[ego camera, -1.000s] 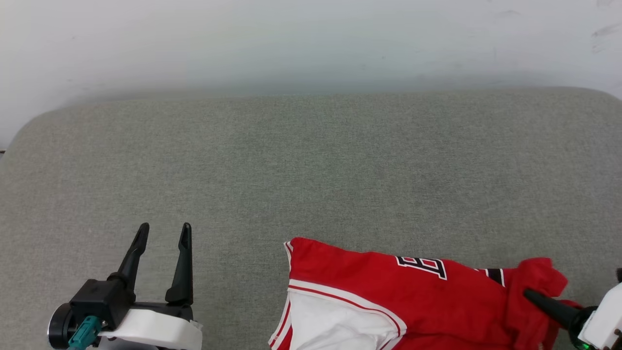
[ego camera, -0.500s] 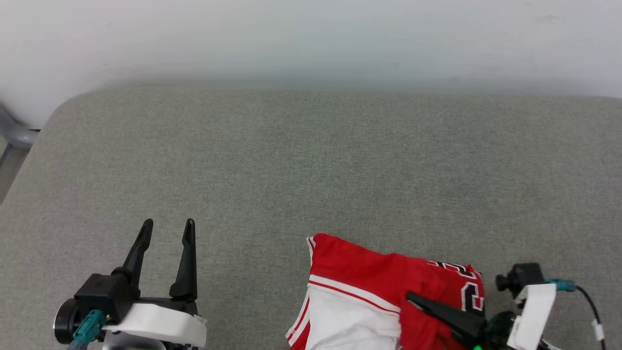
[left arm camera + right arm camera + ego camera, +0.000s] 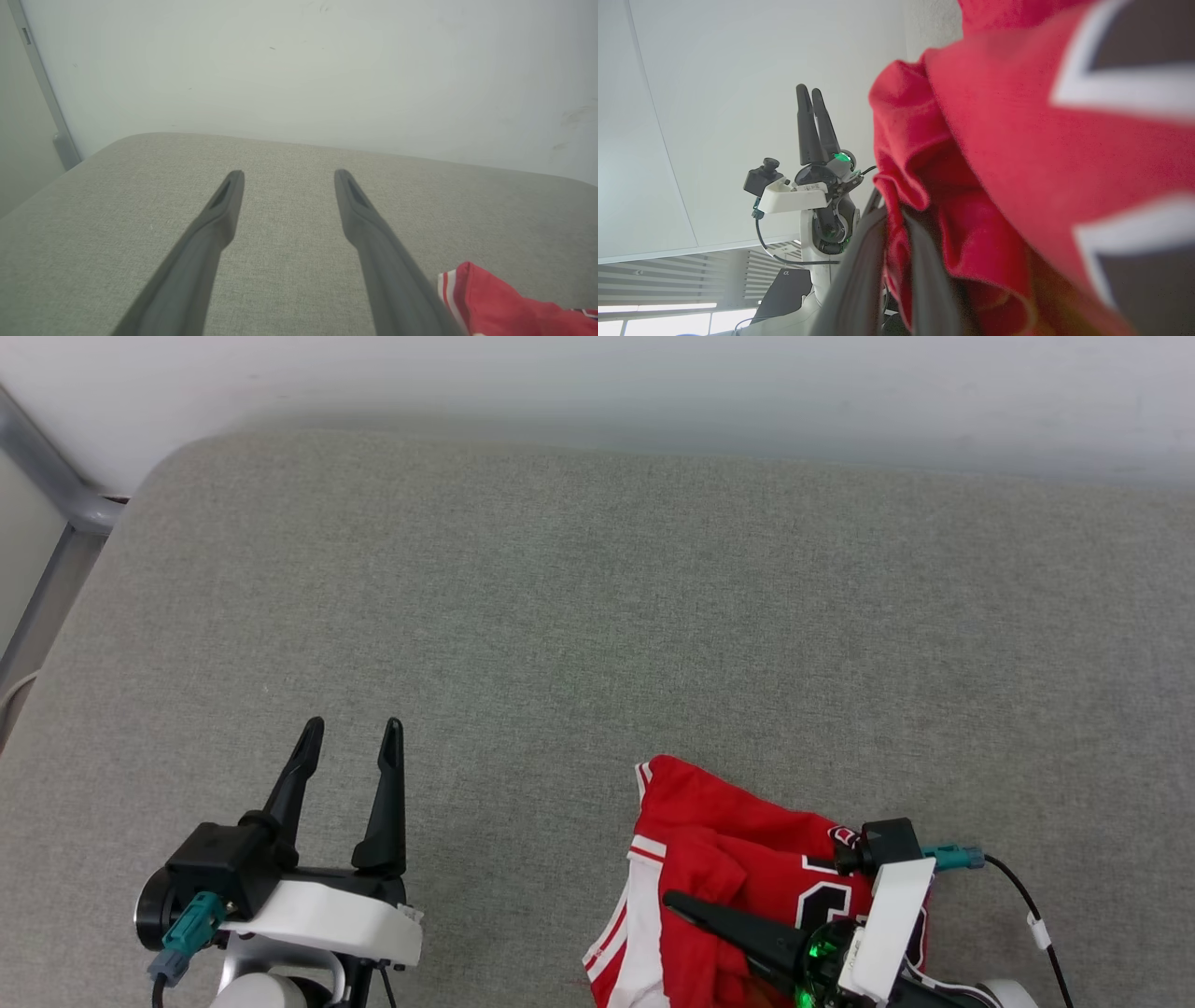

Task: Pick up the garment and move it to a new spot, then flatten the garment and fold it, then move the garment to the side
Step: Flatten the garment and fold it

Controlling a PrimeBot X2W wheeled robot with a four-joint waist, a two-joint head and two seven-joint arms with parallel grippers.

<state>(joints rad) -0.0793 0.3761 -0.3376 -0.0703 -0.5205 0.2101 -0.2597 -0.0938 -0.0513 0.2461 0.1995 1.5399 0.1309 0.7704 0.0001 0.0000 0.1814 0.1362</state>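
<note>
the garment (image 3: 709,821) is pinched by the right hand (image 3: 674,902), left hand (image 3: 354,726) held wide; grip could be lost through dragging.

- On my left pincer (image 3: 354,721) I see 2 long, tapering black fingers (image 3: 381,803) on a black block (image 3: 219,873).
- Behind it, a white wrist shell (image 3: 317,919) and a teal plug (image 3: 187,933).
- My right pincer (image 3: 670,898) carries a white bracket (image 3: 887,919), a green light (image 3: 822,950), and a black cable (image 3: 1013,885) with a white tag (image 3: 1034,929).

Bright, even light with faint shadows; the garment (image 3: 1041,140) looms blurred in the right wrist view.
</note>
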